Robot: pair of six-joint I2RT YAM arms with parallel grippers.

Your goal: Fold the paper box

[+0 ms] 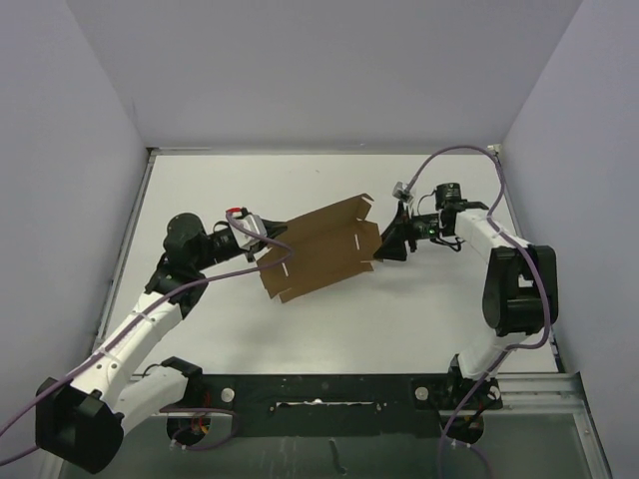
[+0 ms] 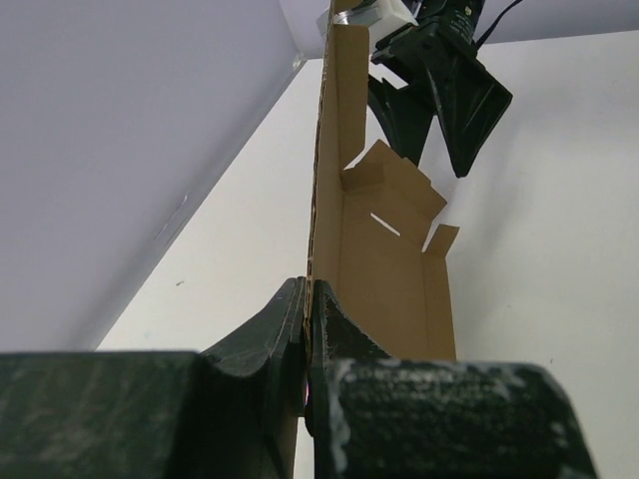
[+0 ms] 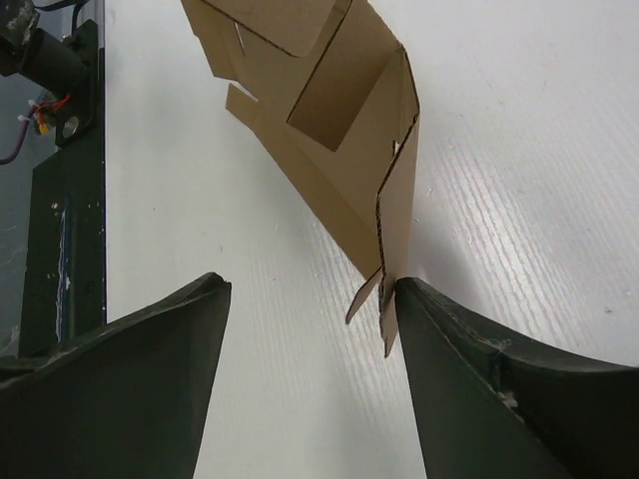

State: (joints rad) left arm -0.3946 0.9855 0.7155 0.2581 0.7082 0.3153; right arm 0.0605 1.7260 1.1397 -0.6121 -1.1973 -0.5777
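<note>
The paper box (image 1: 321,249) is a brown die-cut cardboard sheet with flaps and slits, held tilted above the white table in the middle. My left gripper (image 1: 262,239) is shut on its left edge; in the left wrist view the jaws pinch the sheet's edge (image 2: 312,299) and the sheet (image 2: 384,249) runs away upward. My right gripper (image 1: 387,239) is open at the sheet's right end. In the right wrist view the sheet (image 3: 329,130) hangs ahead, and its lower corner flap (image 3: 387,309) touches the inner face of the right finger (image 3: 469,369). The left finger (image 3: 150,359) stands apart.
The white table (image 1: 329,329) is walled by grey panels at the back and both sides. A black rail (image 1: 329,394) with the arm bases runs along the near edge. Purple cables (image 1: 454,160) loop over both arms.
</note>
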